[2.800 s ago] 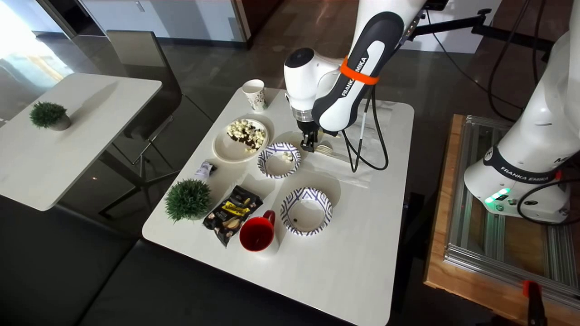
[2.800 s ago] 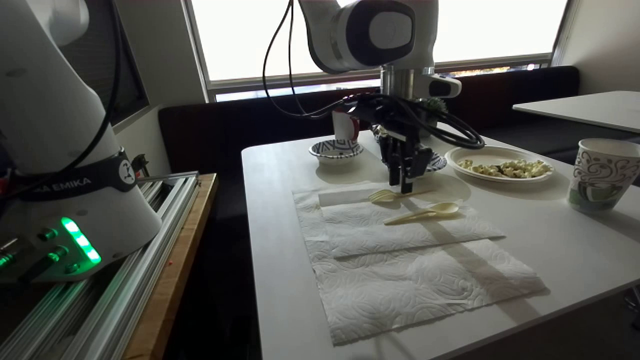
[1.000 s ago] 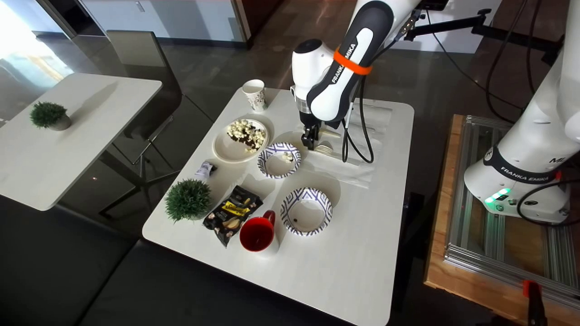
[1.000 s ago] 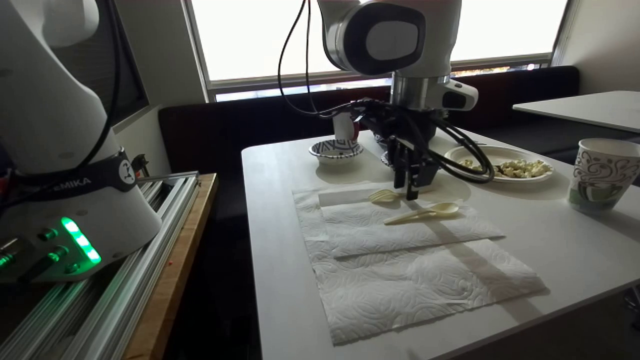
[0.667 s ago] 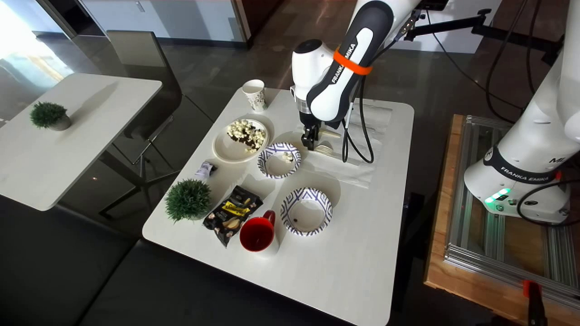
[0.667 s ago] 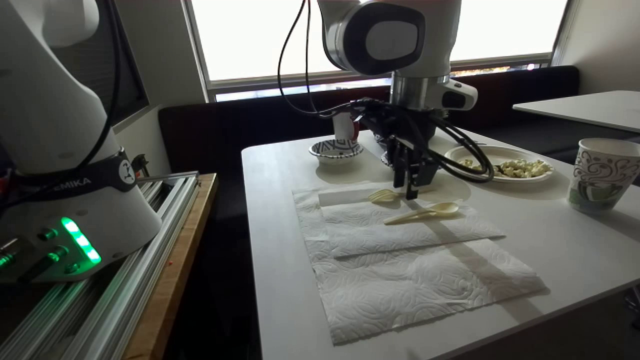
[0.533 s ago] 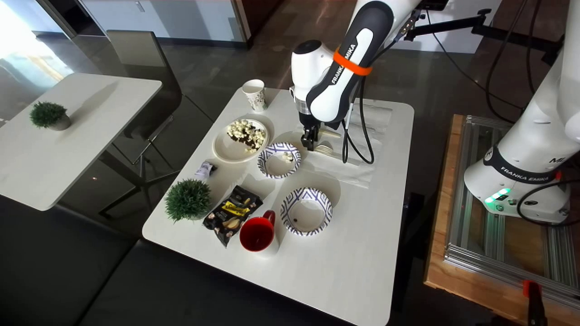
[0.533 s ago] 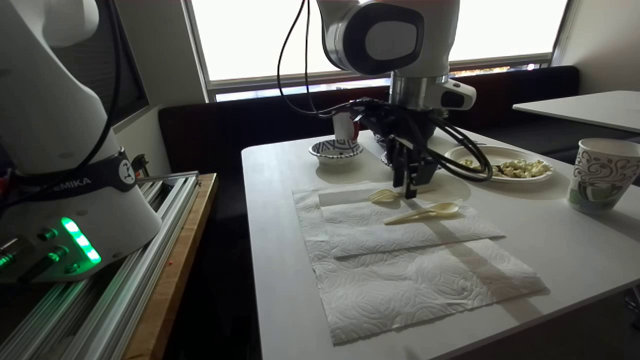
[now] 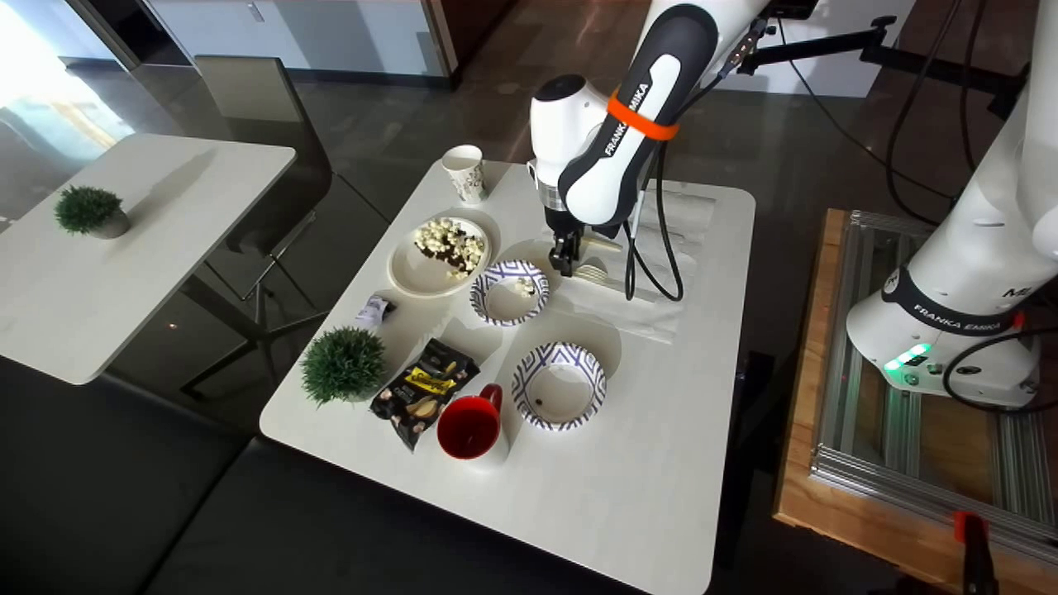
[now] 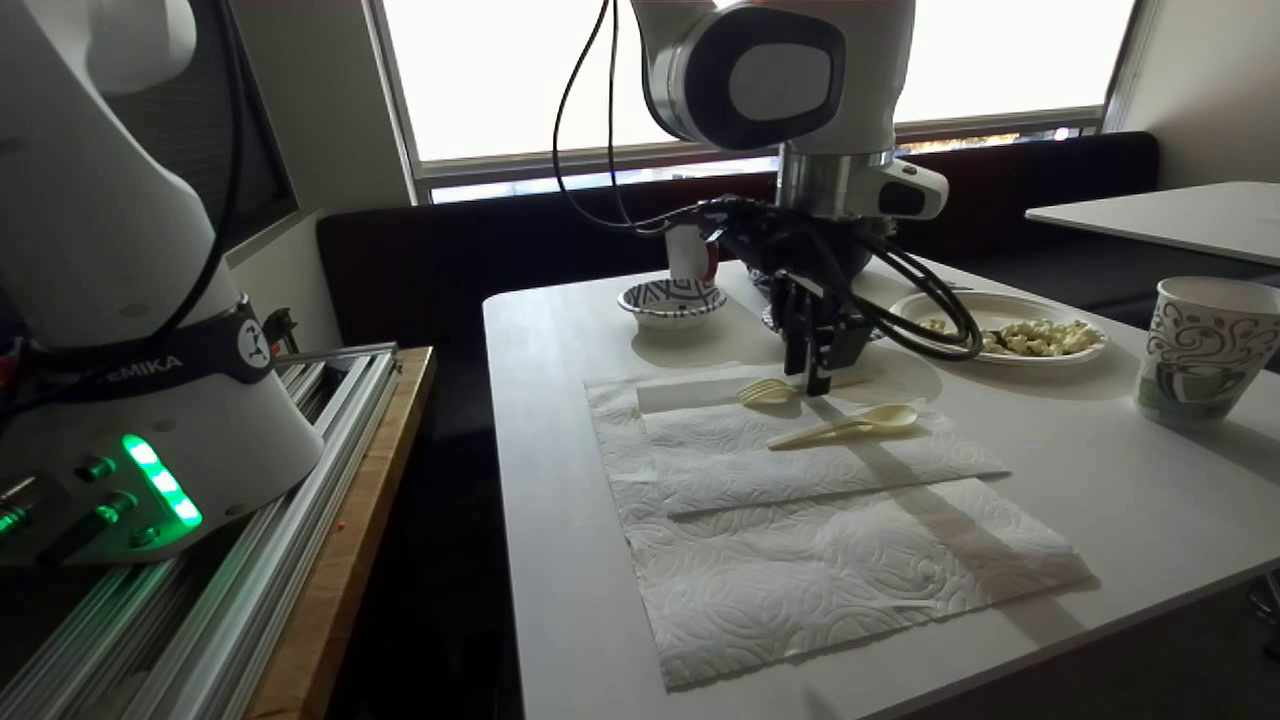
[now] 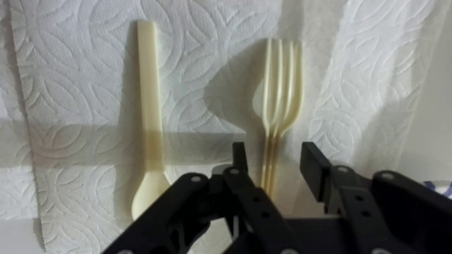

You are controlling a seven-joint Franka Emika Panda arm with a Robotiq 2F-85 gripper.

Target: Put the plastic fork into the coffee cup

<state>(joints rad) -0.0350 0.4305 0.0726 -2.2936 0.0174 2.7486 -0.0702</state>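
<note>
The plastic fork point(image 11: 277, 125) lies flat on a paper towel, tines toward the top of the wrist view; it is pale cream. It also shows in an exterior view point(image 10: 768, 392), its handle partly behind the fingers, and in an exterior view point(image 9: 591, 273). My gripper point(image 11: 273, 158) is open and empty, its fingers on either side of the fork's handle, apart from it. The gripper also shows in both exterior views point(image 9: 564, 260) point(image 10: 806, 375), low over the fork. The coffee cup point(image 10: 1205, 350), a white paper cup with a swirl print, stands upright at a table corner point(image 9: 465, 173).
A cream spoon point(image 11: 152, 106) lies beside the fork on the paper towels point(image 10: 800, 560). A patterned bowl point(image 9: 508, 318) is close to the gripper. A plate of popcorn point(image 9: 405, 268) stands between that bowl and the cup. Another bowl point(image 9: 558, 417), a red-lined mug point(image 9: 488, 450) and a snack bag point(image 9: 426, 384) stand farther off.
Over the last few seconds the arm has shifted and the gripper has moved slightly over the fork. In the last second it has barely moved. The fork and cup have not moved.
</note>
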